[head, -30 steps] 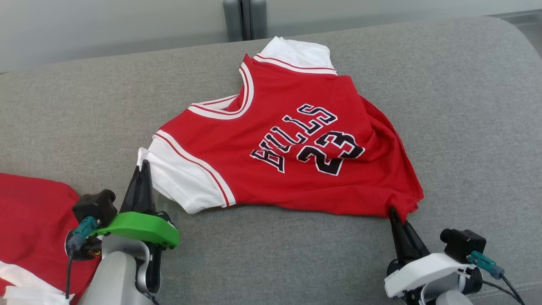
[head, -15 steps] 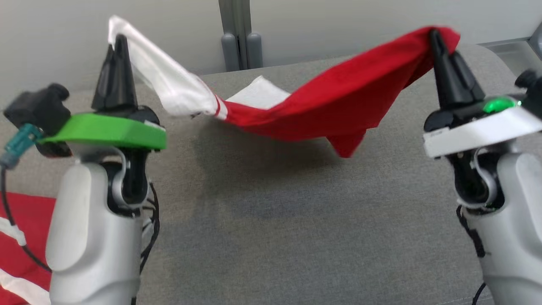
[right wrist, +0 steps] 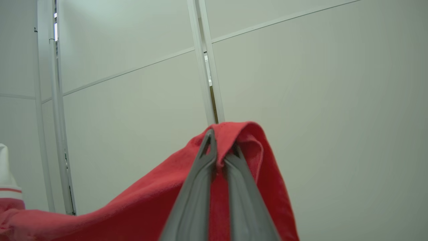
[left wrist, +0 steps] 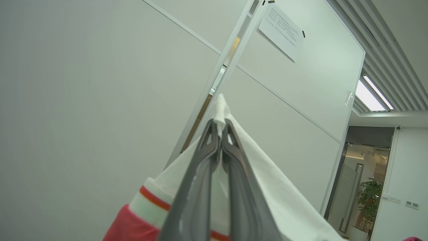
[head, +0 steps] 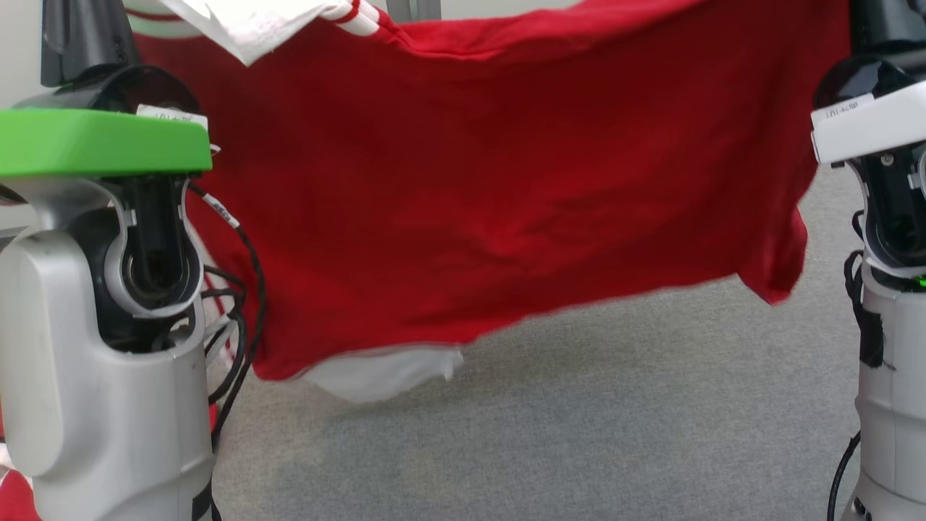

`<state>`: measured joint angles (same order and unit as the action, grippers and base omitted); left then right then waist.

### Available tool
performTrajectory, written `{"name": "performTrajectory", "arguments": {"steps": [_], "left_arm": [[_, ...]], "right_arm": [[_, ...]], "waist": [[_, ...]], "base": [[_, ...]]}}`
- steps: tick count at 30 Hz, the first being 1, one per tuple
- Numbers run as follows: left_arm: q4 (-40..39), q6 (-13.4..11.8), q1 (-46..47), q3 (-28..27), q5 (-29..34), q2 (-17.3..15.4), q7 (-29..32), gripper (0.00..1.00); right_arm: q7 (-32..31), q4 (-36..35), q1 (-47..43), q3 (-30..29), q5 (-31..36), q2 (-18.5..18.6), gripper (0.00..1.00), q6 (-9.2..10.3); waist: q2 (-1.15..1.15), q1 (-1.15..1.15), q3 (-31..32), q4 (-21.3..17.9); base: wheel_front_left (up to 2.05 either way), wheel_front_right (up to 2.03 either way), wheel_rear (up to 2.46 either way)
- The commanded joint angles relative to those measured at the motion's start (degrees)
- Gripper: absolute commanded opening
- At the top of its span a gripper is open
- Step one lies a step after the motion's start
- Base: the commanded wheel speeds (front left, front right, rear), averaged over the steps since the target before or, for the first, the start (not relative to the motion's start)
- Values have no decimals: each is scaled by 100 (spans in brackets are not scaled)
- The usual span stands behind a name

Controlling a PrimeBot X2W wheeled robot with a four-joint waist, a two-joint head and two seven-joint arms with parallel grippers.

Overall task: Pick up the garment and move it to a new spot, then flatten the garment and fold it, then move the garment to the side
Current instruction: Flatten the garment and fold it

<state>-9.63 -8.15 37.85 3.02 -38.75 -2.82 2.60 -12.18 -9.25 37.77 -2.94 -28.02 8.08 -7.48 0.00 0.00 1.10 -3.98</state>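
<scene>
Two garments (head: 492, 181), two grippers, the left gripper (left wrist: 220, 125) and right gripper (right wrist: 221, 147), one grey cushion (head: 579, 434), one wall notice (left wrist: 281, 30), one potted plant (left wrist: 369, 198).

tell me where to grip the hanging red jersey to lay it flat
By its two upper corners: left gripper shut on the white sleeve, right gripper on the red corner, both reaching up from below, so the jersey hangs spread.

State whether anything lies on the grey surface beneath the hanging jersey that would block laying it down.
Nothing visible does: the surface below the jersey shows bare fabric. Another red garment lies at the lower left corner, beside the left arm.
</scene>
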Motion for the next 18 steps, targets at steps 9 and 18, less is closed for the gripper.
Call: {"name": "performTrajectory", "arguments": {"steps": [9, 18], "left_arm": [[-36, -125, 577, 181, 209, -367, 581, 0], [1804, 185, 2957, 200, 590, -866, 545, 0]], "right_arm": [[-779, -365, 178, -317, 378, -286, 0, -3], [-84, 1346, 2411, -163, 1086, -110, 0, -3]], "waist": [[0, 0, -1074, 49], [0, 0, -3019, 34]], "base": [[0, 0, 0], [0, 0, 0]]}}
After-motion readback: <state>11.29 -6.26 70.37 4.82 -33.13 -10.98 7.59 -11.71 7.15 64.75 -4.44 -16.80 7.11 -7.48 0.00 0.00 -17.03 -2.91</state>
